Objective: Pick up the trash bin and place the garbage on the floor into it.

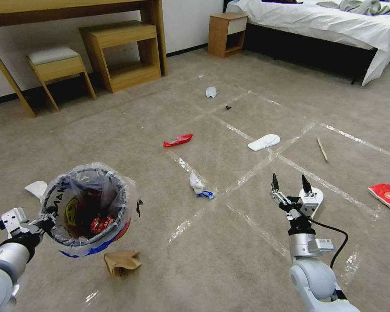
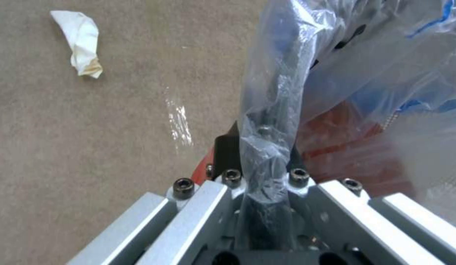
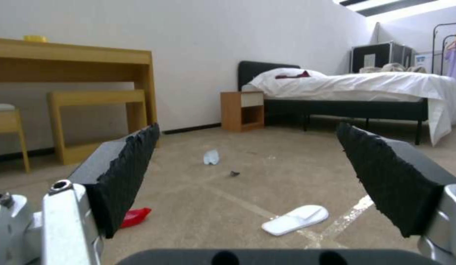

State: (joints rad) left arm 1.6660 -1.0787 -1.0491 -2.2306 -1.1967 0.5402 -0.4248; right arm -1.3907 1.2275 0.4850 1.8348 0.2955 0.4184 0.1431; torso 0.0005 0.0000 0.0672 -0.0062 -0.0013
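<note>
At eight o'clock, trash bin (image 1: 87, 208) pinched at its rim by left gripper (image 1: 45, 223); at four o'clock, right gripper (image 1: 291, 185) spread above white slipper (image 1: 316, 200)

Wooden desk (image 1: 69, 11) at eleven o'clock, stool (image 1: 56, 65) and low bench (image 1: 123, 54) beneath it, nightstand (image 1: 226, 34) at twelve, white-sheeted bed (image 1: 325, 26) at one, beige carpet (image 1: 229, 260)

Beige carpet (image 1: 247, 65), wooden desk (image 1: 73, 11), white bed (image 1: 325, 21)
</note>
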